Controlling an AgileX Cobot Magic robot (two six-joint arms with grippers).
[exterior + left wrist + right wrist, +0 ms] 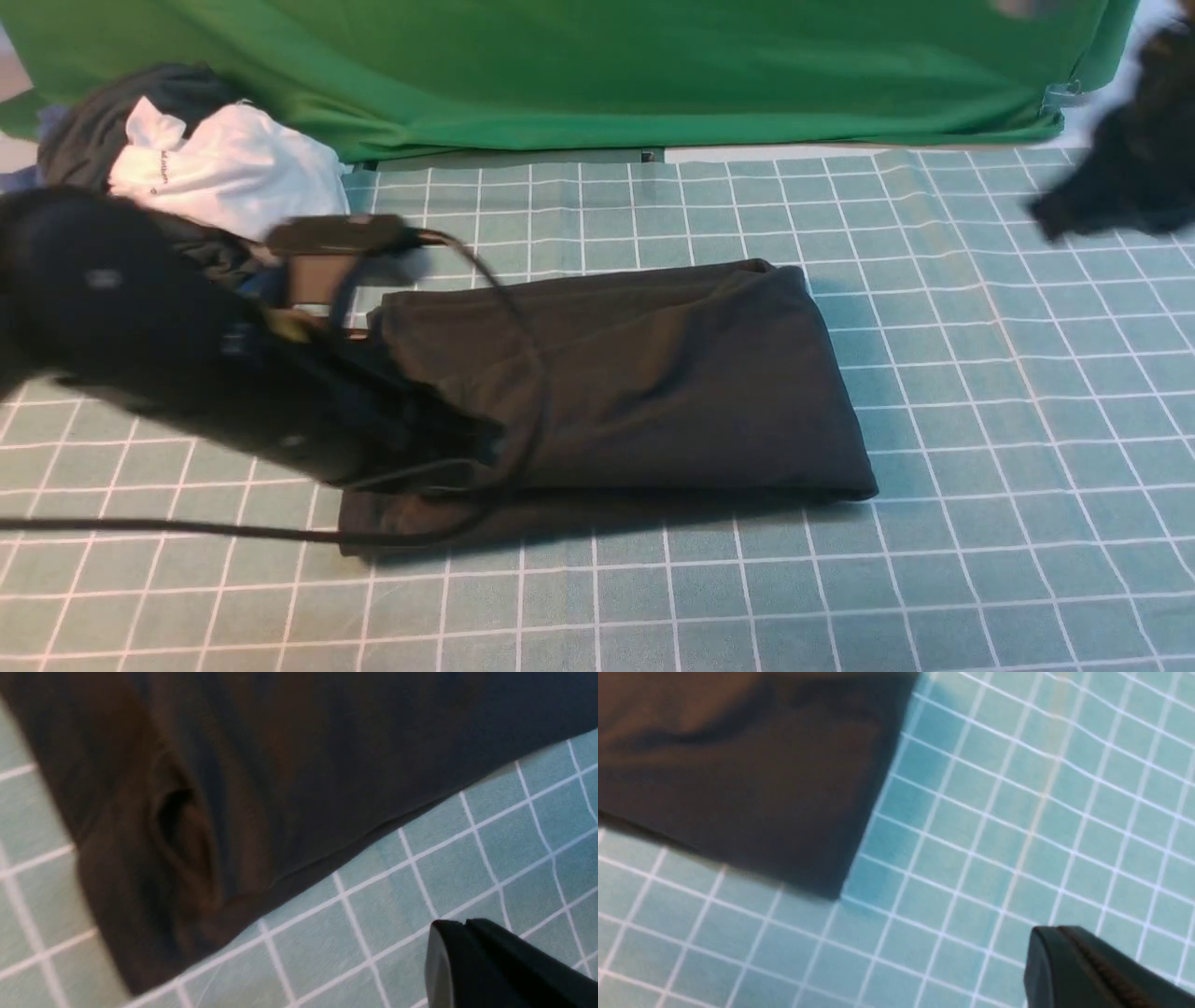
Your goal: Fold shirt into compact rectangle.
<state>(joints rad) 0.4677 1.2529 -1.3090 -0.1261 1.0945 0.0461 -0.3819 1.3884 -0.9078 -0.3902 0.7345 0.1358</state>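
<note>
The desk (pixel 980 392) carries the shirt (pixel 644 383), folded into a rectangle at centre, print hidden. The blurred left arm (pixel 140 317) covers its left end; left end effector (pixel 467 926) pressed together, empty. Right end effector (pixel 1057 933), likewise closed, hovers beside the shirt's corner.

Robot lab/test setup: green backdrop cloth (pixel 597 75), teal grid-marked table cover (pixel 980 420), spare clothes pile (pixel 187 159).
</note>
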